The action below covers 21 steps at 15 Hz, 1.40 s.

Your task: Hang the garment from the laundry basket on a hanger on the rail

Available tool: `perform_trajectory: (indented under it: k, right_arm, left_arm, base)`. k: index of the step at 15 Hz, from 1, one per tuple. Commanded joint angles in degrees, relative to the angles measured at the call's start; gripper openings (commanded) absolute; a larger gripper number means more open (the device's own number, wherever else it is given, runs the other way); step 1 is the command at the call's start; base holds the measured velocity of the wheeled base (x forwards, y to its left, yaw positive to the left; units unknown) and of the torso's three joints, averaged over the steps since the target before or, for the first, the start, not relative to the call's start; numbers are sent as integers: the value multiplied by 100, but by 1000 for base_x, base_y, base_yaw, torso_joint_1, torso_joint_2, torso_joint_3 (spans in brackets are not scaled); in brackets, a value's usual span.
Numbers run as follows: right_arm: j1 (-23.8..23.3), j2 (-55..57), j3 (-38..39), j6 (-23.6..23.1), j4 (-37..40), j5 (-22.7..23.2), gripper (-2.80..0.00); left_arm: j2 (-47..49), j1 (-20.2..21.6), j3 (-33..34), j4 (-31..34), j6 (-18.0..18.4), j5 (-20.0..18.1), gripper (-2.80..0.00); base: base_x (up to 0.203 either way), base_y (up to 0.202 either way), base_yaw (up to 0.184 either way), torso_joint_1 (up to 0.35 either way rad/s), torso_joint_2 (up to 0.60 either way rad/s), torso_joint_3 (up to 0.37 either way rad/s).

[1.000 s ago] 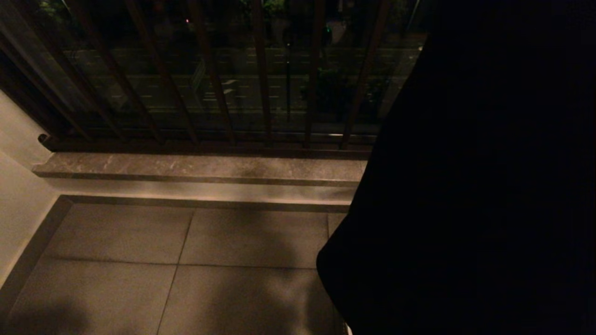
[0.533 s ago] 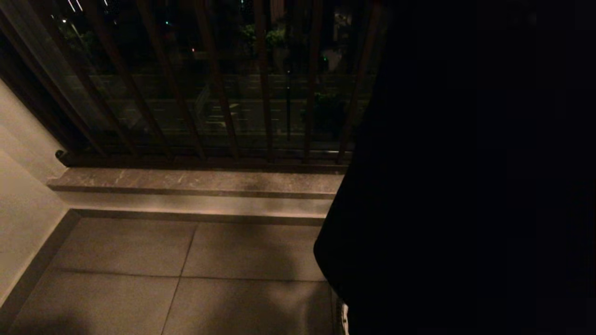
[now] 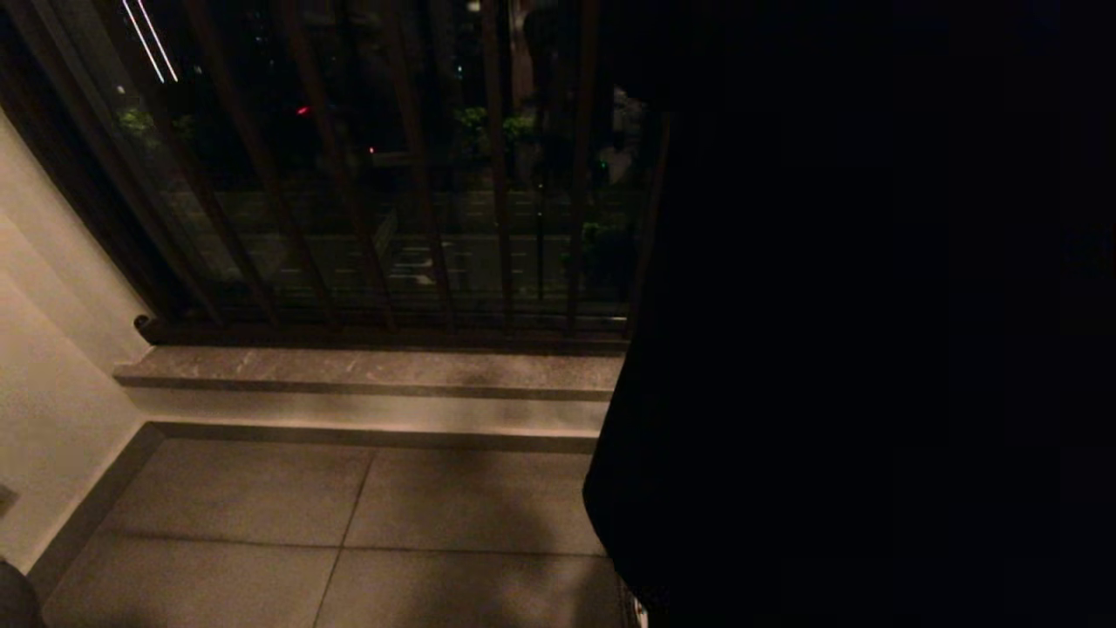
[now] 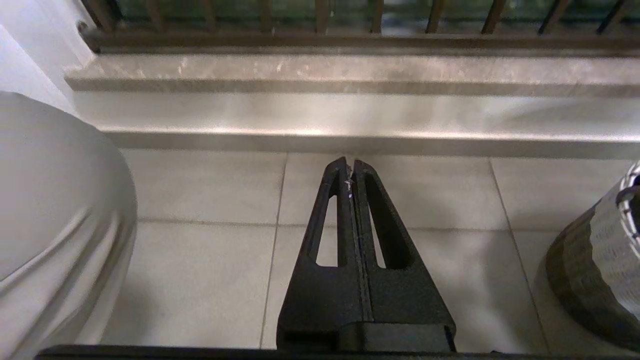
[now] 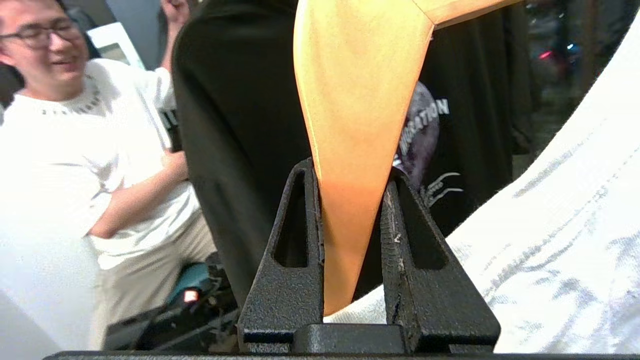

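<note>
Since a second ago the head camera has tipped upward: the stone sill (image 3: 366,371) sits lower in view, and the dark hanging cloth (image 3: 854,349) covers more of the right side before the barred railing (image 3: 392,192).

Left wrist view: the left gripper (image 4: 351,170), ribbed black fingers pressed together and empty, hangs over pale floor tiles (image 4: 210,190); the woven laundry basket (image 4: 600,280) stands at the edge.

Right wrist view: the right gripper (image 5: 352,190) pinches a smooth orange hanger (image 5: 357,125), white garment (image 5: 565,240) beside it, a black printed shirt (image 5: 240,125) behind, and a person in white (image 5: 75,165).
</note>
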Motion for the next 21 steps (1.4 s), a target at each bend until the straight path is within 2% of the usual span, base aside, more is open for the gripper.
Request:
perform_trajectory:
  k: [1, 4, 6, 9, 14, 17, 21]
  right_arm:
    - [3, 236, 23, 131, 4, 10, -280]
    - [-65, 321, 16, 338, -279, -4, -280]
    - [-336, 290, 58, 495, -291, -4, -280]
    - [-524, 235, 166, 500, -303, -22, -280]
    - [-550, 227, 720, 458, -420, -509, -280]
    - [-542, 68, 1194, -1, -583, -531, -280]
    - [-542, 39, 1308, -176, -627, -531, -280]
  left_arm:
    - [5, 1, 9, 1, 0, 1, -280]
    - [5, 1, 9, 1, 0, 1, -280]
    - [5, 1, 9, 1, 0, 1, -280]
    - [5, 1, 9, 1, 0, 1, -280]
    - [5, 1, 9, 1, 0, 1, -280]
    - [5, 1, 9, 1, 0, 1, -280]
    - [5, 1, 9, 1, 0, 1, -280]
  base:
    - [0, 0, 0, 2, 6, 203]
    - [0, 0, 0, 2, 4, 200]
    - [0, 0, 0, 0, 2, 199]
    - [0, 0, 0, 0, 2, 203]
    - [0, 0, 0, 1, 2, 203]
    - [0, 0, 0, 1, 2, 136]
    - [0, 0, 0, 1, -1, 9]
